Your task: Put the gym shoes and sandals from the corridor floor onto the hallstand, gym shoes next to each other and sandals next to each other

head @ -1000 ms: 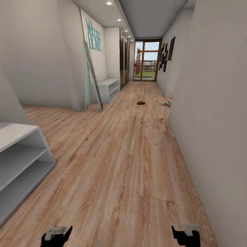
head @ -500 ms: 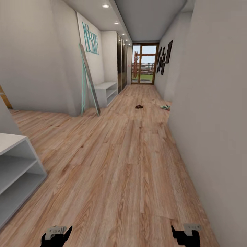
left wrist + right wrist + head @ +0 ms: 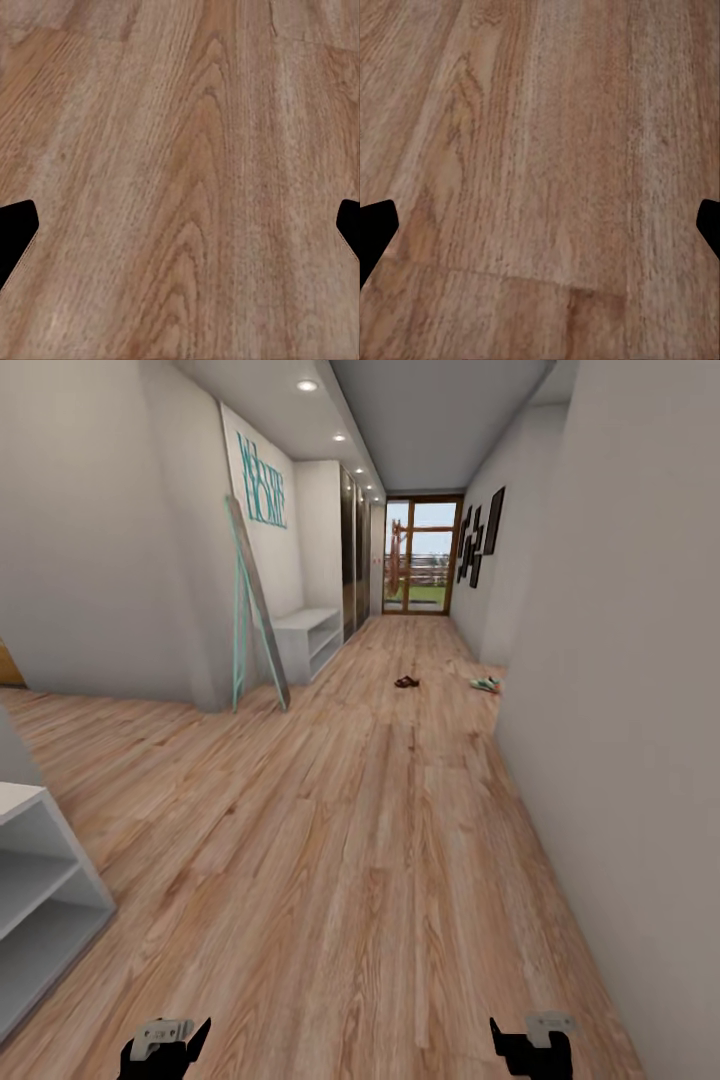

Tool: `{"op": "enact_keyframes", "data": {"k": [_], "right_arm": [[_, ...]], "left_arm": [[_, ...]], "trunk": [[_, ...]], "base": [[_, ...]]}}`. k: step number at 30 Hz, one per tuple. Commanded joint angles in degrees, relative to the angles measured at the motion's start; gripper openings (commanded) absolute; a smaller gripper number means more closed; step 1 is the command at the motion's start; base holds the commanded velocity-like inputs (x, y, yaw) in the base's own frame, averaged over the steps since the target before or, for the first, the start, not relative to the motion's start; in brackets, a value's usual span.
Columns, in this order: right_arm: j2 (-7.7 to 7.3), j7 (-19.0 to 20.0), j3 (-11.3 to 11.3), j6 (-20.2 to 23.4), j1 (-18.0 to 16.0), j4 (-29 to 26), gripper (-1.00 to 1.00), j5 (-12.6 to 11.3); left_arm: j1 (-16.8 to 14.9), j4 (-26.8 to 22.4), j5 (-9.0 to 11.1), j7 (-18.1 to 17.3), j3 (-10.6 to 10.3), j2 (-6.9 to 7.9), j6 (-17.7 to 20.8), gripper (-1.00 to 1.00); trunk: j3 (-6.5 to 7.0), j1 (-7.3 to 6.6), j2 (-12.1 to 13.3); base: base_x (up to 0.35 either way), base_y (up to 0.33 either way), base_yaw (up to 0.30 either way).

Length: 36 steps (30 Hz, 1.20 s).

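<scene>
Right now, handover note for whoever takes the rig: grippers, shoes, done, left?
Left gripper and right gripper: jaws open, empty, low over the corridor floor.
Sandals lie mid-corridor far ahead; gym shoes by the right wall, same depth.
Hallstand near left, shelves bare where visible.
Done: nothing placed.
Left: drive up, pick all four, rack them in pairs.

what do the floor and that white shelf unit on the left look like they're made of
The corridor floor looks like wood or wood-look laminate planks: visible grain, plank seams, a low sheen. The shelf unit appears to be matte pale grey-white painted board, with flat, grainless panels; the actual core material can't be told.
</scene>
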Motion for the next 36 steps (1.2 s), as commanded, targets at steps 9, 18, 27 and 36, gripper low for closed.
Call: {"op": "enact_keyframes", "data": {"k": [9, 18, 27, 36], "right_arm": [[0.22, 0.0, -0.5, -0.2, 0.0, 0.1, 1.0, 0.5], [0.17, 0.0, -0.6, -0.2, 0.0, 0.1, 1.0, 0.4], [0.07, 0.0, -0.6, -0.2, 0.0, 0.1, 1.0, 0.4], [0.05, 0.1, -0.6, -0.2, 0.0, 0.1, 1.0, 0.4]], "left_arm": [[0.0, 0.1, 0.2, -0.6, 0.3, -0.04, 0.0, 1.0], [0.0, 0.1, 0.1, -0.6, 0.3, -0.05, 0.0, 1.0], [0.0, 0.1, 0.2, -0.6, 0.4, -0.09, 0.1, 1.0], [0.0, 0.2, 0.2, -0.6, 0.3, -0.11, 0.0, 1.0]], "trunk": [[0.75, 0.02, 0.0], [1.21, 0.02, 0.0], [1.24, 0.02, 0.0], [1.24, 0.02, 0.0]], "base": [[0.338, 0.0, 0.0], [0.339, 0.0, 0.0], [0.339, 0.0, 0.0], [0.339, 0.0, 0.0]]}}
